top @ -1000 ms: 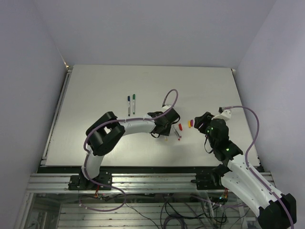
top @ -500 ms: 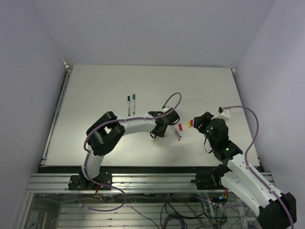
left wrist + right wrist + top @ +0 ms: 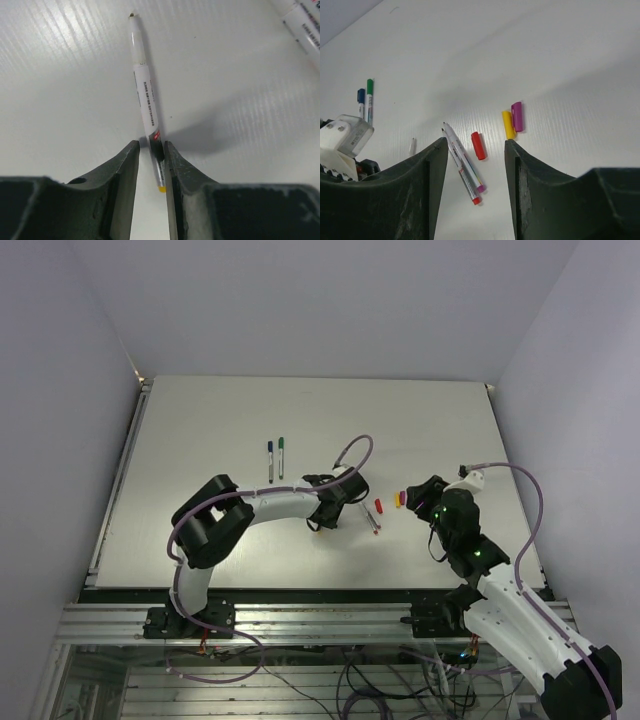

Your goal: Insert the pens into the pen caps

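Observation:
My left gripper (image 3: 149,152) is closing on a pale pen (image 3: 145,85) with a yellow end, near that end, with the tip pointing away. In the top view this gripper (image 3: 322,519) is at mid-table. Two more bare pens (image 3: 464,162), one with a magenta end and one with a red end, lie side by side between the arms. A red cap (image 3: 478,145), a yellow cap (image 3: 508,125) and a magenta cap (image 3: 517,116) lie loose beside them. My right gripper (image 3: 472,170) is open and empty, above and just short of the caps. In the top view it (image 3: 413,497) is right of them.
Two pens with caps on, one blue (image 3: 270,459) and one green (image 3: 280,455), lie side by side further back on the table. The white tabletop (image 3: 200,420) is walled on three sides. The left arm's purple cable (image 3: 352,448) loops above its wrist.
My left gripper has moved left, away from the two bare pens, and is closing on the yellow-ended pen. The right arm has not moved.

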You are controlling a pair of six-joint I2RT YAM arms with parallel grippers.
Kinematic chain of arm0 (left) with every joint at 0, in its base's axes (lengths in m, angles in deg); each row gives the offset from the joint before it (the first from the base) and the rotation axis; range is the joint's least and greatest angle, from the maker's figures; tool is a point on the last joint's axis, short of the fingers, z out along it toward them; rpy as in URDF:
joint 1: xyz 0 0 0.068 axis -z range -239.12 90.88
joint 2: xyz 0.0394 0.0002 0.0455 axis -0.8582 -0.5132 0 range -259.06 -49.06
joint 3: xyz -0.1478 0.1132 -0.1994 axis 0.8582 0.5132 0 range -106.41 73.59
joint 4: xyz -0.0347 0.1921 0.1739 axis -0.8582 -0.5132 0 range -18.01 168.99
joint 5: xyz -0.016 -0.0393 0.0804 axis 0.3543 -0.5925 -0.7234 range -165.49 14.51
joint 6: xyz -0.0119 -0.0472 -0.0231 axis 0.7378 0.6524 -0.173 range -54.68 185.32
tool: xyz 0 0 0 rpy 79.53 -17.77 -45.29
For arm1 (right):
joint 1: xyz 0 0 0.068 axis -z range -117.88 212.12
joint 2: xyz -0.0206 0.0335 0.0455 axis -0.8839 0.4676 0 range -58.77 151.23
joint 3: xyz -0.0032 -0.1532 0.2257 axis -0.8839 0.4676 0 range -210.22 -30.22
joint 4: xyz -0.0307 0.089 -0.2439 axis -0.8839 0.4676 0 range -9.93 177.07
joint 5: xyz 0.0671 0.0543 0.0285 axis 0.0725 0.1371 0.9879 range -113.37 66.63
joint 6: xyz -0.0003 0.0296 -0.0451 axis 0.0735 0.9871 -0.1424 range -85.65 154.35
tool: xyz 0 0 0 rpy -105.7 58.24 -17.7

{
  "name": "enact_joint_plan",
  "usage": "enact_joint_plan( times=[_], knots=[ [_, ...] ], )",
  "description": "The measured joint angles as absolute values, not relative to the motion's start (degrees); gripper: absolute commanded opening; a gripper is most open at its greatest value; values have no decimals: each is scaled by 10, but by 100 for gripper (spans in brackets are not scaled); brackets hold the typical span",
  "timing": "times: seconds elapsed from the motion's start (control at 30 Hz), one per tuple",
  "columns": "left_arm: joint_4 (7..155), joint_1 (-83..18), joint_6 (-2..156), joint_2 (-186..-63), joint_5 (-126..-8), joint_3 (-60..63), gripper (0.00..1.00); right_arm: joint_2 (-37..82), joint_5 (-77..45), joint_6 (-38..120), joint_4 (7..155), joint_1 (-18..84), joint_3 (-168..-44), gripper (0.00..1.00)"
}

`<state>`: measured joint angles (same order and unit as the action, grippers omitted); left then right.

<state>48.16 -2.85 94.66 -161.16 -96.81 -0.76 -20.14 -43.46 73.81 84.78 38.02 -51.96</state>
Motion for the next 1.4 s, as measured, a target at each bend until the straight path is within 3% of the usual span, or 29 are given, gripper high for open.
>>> enact_joint_plan(
  times=[0.17,0.33,0.63,1.4],
  knots=[
    [503,-41,948,-1593,-952,21,29,-187,-435,745,861,380,-529,47],
    [521,-50,949,-1589,-933,32,7,-174,-437,747,872,380,-535,46],
    [552,-64,942,-1578,-899,49,7,-103,-447,730,902,380,-576,29],
    [541,-36,958,-1384,-846,150,7,240,-422,616,855,381,-723,35]
  ],
)
